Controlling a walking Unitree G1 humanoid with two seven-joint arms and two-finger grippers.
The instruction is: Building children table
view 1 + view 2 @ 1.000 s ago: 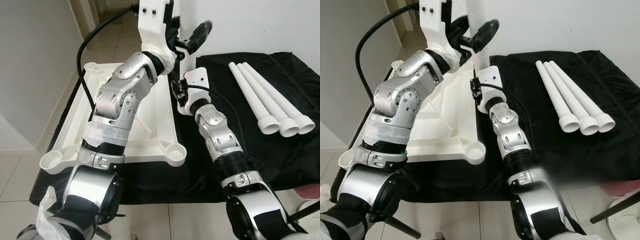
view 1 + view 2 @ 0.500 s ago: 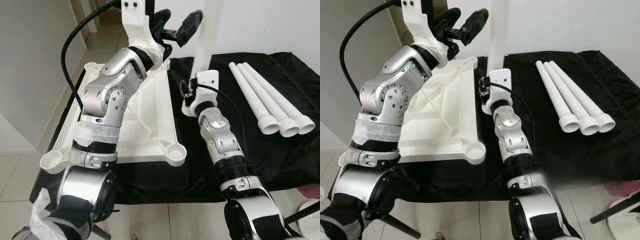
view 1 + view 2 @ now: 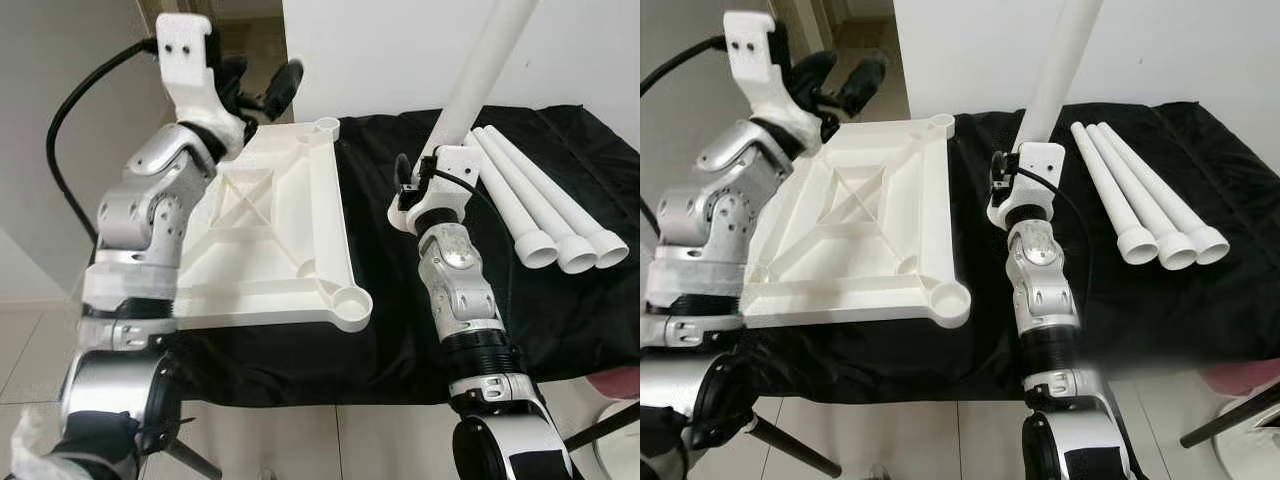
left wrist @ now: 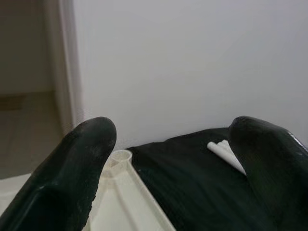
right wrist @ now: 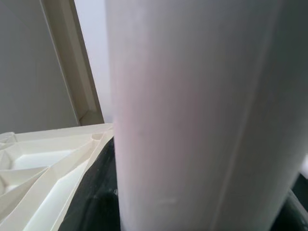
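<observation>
Holding a white table leg (image 3: 1058,70) upright and leaning slightly away from its body, the robot's right end effector (image 3: 1028,150) is clamped around the leg's lower part, above the black cloth (image 3: 1080,290) that covers the desk. The wrist camera on that arm looks straight onto the leg's smooth white surface. The tabletop (image 3: 865,225) lies underside up on the cloth, ribs and round corner sockets (image 3: 950,297) exposed, apparently so that legs can be pushed in from above. Three more legs (image 3: 1145,215) lie side by side on the cloth to the robot's right, flared ends toward the robot, within reach for later steps. The left end effector (image 3: 262,88) hovers high above the tabletop with its two black fingers (image 4: 72,168) spread wide and holding nothing, well apart from the panel. Judging by the pose, the raised leg has yet to be carried to a socket.
</observation>
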